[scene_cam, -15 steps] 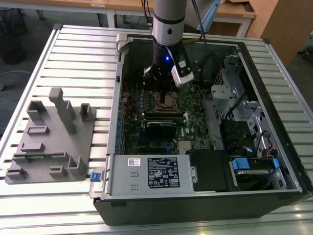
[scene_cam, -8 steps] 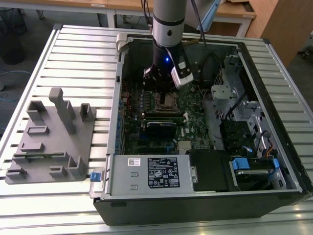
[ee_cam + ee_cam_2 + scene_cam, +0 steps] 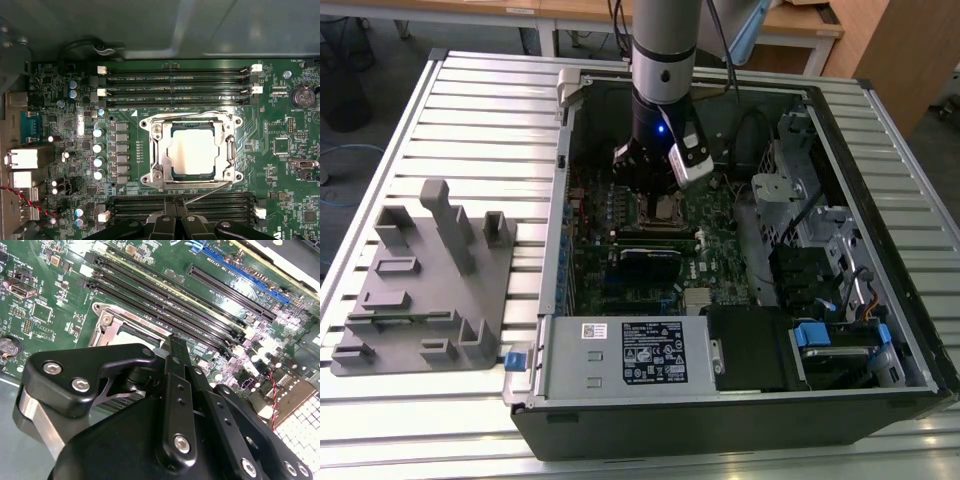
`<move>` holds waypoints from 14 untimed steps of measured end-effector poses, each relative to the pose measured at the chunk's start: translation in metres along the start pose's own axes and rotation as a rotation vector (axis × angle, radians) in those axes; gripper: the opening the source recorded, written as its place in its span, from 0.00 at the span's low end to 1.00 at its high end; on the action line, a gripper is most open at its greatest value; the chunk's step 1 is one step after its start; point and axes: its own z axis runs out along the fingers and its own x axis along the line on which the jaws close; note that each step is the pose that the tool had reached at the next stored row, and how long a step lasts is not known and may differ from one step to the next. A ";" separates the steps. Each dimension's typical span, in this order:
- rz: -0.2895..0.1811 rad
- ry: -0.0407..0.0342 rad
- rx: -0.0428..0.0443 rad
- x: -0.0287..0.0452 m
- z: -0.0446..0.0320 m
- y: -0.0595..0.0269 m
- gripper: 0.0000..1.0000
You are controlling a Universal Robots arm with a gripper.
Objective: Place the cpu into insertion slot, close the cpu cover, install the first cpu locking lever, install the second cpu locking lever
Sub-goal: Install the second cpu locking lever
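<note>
Chip sitting in its socket, cover down over it.

I'm seeing the gripper [image 3: 176, 220] hovering just beside the socket [image 3: 192, 148], fingers together on nothing; the chip [image 3: 193, 151] is lying inside, the cover [image 3: 159, 150] framing it, a lever [image 3: 207, 192] angling toward the gripper.

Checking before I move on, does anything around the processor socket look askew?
The chip sits square under the closed cover. One thin wire lever angles away from the cover's edge instead of lying along it, so it looks unlatched.
</note>
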 end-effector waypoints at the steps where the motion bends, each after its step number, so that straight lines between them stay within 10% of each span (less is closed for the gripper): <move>1: 0.000 -0.0001 -0.0001 0.0000 0.0001 0.0000 0.11; 14: 0.000 -0.0001 -0.0001 0.0005 0.0034 0.0001 0.11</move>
